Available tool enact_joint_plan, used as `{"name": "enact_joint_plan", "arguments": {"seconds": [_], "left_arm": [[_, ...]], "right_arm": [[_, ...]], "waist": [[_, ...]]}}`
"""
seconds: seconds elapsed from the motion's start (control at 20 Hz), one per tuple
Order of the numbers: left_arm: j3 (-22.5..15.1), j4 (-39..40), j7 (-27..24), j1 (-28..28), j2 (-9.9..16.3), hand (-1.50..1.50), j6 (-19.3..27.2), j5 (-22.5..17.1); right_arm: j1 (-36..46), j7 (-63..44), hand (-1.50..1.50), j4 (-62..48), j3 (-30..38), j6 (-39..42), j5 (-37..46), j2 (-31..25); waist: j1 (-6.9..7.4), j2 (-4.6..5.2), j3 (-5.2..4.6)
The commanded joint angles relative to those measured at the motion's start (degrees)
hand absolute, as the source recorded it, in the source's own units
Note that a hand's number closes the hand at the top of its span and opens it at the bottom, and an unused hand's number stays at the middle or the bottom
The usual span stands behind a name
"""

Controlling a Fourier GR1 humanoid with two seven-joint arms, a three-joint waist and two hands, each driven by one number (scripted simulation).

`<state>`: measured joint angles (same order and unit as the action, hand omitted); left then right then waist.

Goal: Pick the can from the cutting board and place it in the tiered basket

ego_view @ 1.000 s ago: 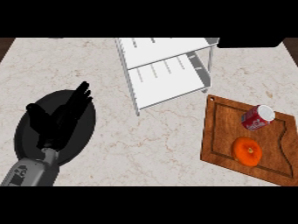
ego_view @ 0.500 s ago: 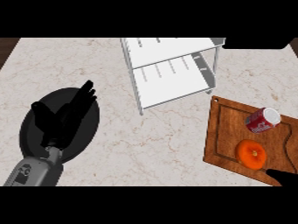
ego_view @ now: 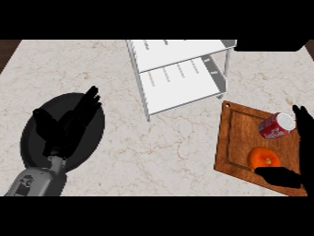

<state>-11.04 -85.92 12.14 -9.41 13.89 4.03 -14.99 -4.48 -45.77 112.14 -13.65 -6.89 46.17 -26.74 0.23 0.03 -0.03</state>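
A red can stands upright on the wooden cutting board at the right, its pale end facing up. The white tiered basket stands at the back centre. My right hand comes in from the lower right over the board's right edge, open, with straight fingers just right of the can and the thumb below an orange. My left hand rests open, fingers up, over a dark plate at the left.
An orange sits on the board in front of the can. A dark round plate lies on the marble counter at the left. A black object stands at the back right corner.
My right hand has risen into view from the lower right edge and now stands beside the can. The view has shifted slightly. The left hand keeps its place over the plate.
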Motion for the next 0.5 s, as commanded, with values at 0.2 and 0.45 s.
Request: {"name": "enact_joint_plan", "arguments": {"seconds": [0.2, 0.45], "left_arm": [[4.3, 0.2, 1.8, -2.1, 0.0, 0.0, -3.1, 0.9], [3.1, 6.3, -4.3, -0.9, -4.5, 0.0, -3.0, 5.1]], "right_arm": [[1.0, -0.9, -1.5, -4.7, 0.2, 2.8, 5.9, 5.5], [-2.3, 4.1, -1.5, -7.3, 2.2, -1.2, 9.1, 7.8]], "waist": [[-0.28, -0.03, 0.02], [-0.44, -0.03, 0.02]]}}
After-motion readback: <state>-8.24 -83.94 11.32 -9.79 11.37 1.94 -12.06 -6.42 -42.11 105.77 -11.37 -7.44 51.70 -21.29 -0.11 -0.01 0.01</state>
